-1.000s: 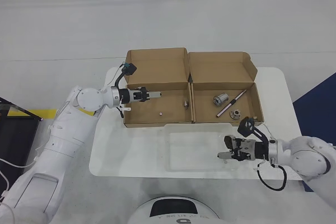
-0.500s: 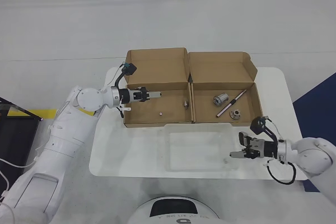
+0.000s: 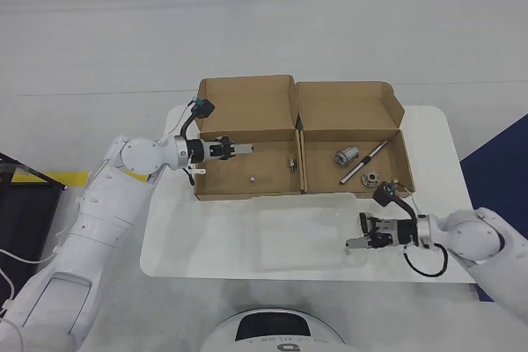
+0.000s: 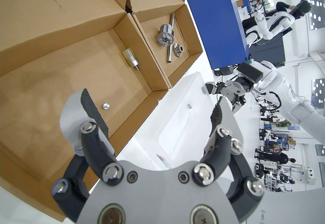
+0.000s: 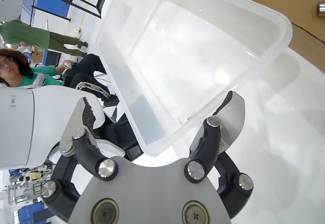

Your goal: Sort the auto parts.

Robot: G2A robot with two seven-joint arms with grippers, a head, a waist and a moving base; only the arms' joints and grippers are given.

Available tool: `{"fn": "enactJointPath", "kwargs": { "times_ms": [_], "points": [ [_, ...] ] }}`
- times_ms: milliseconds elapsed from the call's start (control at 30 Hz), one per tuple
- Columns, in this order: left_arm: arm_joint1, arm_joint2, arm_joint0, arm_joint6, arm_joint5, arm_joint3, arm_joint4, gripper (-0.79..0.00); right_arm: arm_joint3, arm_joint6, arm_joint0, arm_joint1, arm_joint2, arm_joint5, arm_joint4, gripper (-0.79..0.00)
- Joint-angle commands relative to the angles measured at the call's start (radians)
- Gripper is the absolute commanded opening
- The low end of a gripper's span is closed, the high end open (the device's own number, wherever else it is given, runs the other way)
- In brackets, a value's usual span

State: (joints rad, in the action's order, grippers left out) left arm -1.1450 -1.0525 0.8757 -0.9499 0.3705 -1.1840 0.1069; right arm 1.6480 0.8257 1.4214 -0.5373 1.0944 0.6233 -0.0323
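Two open cardboard boxes stand side by side at the far part of the white table, with a clear plastic bin just near of them. The left box holds a small stud and a short cylinder. The right box holds a round hub, a slim rod and a small flange, all close together. The left gripper is over the left box's far left part, jaws spread wide and empty. The right gripper is at the bin's near right corner, also open, gripping nothing. A tiny part lies inside the bin.
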Motion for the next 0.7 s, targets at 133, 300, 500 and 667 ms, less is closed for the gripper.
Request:
{"fn": "enactJointPath", "kwargs": {
  "times_ms": [133,300,500,667],
  "points": [
    [0.0,-0.001,0.0,0.0,0.0,-0.001,0.0,0.0,-0.077,0.03,-0.13,-0.045,-0.077,-0.004,-0.038,-0.062],
    [0.0,-0.001,0.0,0.0,0.0,-0.001,0.0,0.0,-0.078,-0.064,-0.126,-0.047,-0.047,0.05,0.094,-0.055],
    [0.0,-0.001,0.0,0.0,0.0,-0.001,0.0,0.0,0.129,-0.258,0.031,-0.016,0.077,-0.021,0.375,-0.268],
    [0.0,-0.001,0.0,0.0,0.0,-0.001,0.0,0.0,0.329,-0.251,0.168,0.009,0.18,-0.122,0.525,-0.289]
  ]
}}
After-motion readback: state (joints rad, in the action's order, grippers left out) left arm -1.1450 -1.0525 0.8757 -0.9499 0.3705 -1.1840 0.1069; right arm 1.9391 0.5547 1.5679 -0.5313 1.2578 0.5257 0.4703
